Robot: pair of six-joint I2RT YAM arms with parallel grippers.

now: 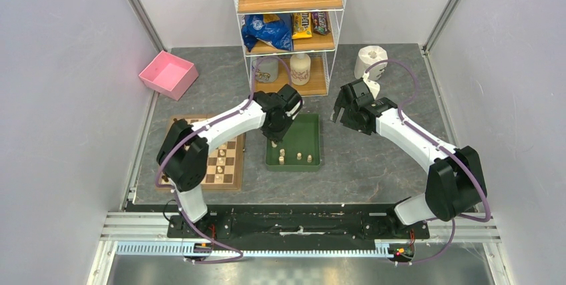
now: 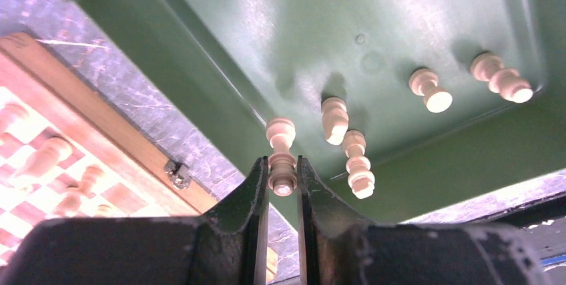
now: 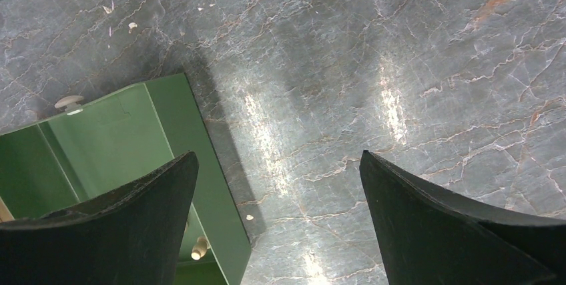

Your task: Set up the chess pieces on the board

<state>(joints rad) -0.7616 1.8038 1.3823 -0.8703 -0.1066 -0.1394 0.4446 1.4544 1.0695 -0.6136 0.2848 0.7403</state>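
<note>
Pick-up step, it seemed: the left gripper [image 2: 281,161] pinched a pale piece [image 2: 281,145] in the tray [image 2: 400,18], next needing a clean lift to the board [image 1: 230,177]; the right gripper [image 3: 278,154] hung wide open, empty.

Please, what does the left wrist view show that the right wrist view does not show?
Only the left wrist view: the left hand shut on a pale piece in the green tray, four more pale pieces near it, and a corner of the board. Only the right wrist view: the open right hand over the grey table beside the tray. Both: the green tray with pale pieces inside.
</note>
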